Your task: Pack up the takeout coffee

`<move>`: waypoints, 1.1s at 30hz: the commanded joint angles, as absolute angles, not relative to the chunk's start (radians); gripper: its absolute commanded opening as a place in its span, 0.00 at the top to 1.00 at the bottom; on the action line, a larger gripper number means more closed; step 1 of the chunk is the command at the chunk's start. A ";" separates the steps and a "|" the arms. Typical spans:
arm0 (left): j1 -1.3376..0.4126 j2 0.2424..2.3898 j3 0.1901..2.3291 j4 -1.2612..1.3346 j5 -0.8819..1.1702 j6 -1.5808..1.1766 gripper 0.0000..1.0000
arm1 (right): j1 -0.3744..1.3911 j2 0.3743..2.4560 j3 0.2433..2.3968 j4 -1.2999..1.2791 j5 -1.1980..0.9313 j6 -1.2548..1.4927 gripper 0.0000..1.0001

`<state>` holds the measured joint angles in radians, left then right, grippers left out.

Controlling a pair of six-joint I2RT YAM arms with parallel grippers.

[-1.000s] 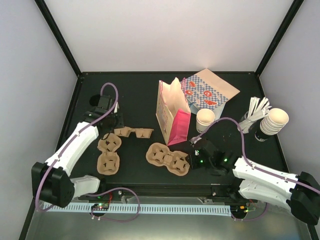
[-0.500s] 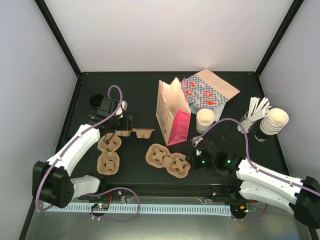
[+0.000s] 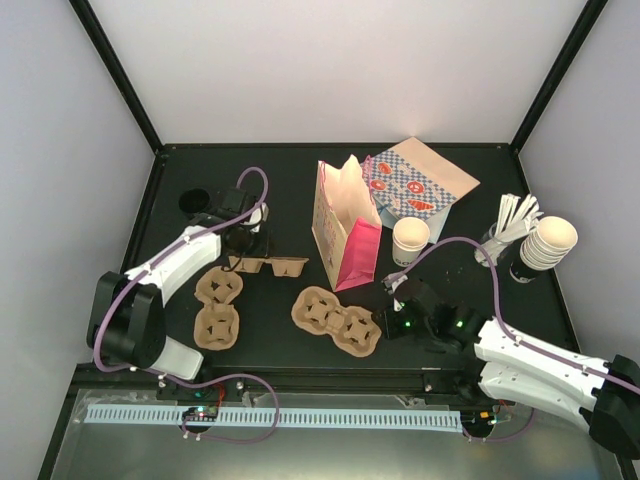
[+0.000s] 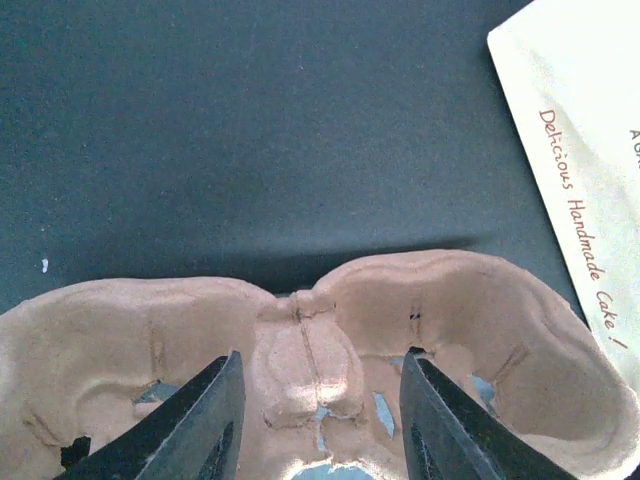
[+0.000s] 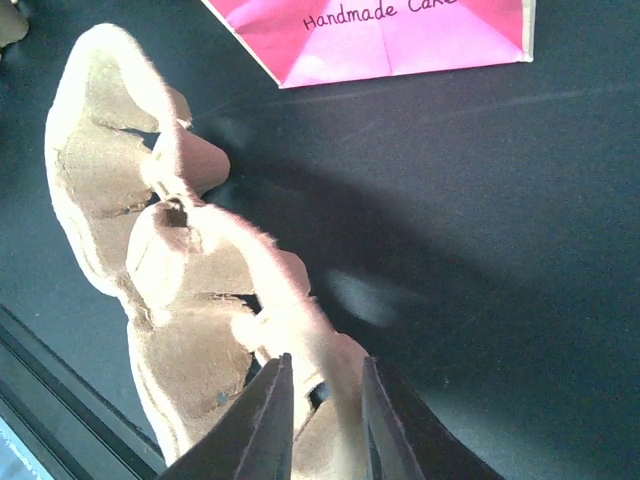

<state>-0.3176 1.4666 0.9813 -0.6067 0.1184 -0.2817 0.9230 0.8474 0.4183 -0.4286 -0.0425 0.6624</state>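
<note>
Left tool (image 4: 320, 362) — parted — straddles far carrier (image 4: 480, 310); right tool (image 5: 325, 368) pinches near carrier (image 5: 110, 130).

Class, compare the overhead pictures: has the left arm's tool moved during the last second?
Yes. The left tool has shifted right, away from the small black cup and toward the upright pink paper bag.

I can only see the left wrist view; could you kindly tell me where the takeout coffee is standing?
Observer: The takeout coffee stands upright just to the right of the pink bag.
Operator: Thank you. What is the right claw doing?
Observer: The right claw pinches the rim of a second cardboard carrier near the front edge.
Operator: Is the bag standing?
Observer: Yes, it is upright with its mouth open at the top.
</note>
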 commanded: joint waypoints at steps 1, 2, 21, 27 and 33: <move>-0.334 1.444 0.965 -0.640 0.084 -0.272 0.55 | 0.919 0.829 0.420 -0.447 -0.014 0.651 0.76; -0.336 1.432 0.951 -0.644 0.087 -0.275 0.55 | 0.919 0.829 0.423 -0.452 -0.011 0.649 0.75; -0.433 1.376 0.844 -0.666 -0.013 -0.356 0.43 | 0.918 0.805 0.431 -0.473 0.000 0.635 0.71; -0.477 1.465 0.930 -0.692 -0.096 -0.347 0.32 | 0.919 0.801 0.434 -0.479 0.005 0.633 0.71; -0.520 1.550 1.003 -0.743 -0.215 -0.348 0.31 | 0.919 0.797 0.434 -0.482 0.004 0.635 0.71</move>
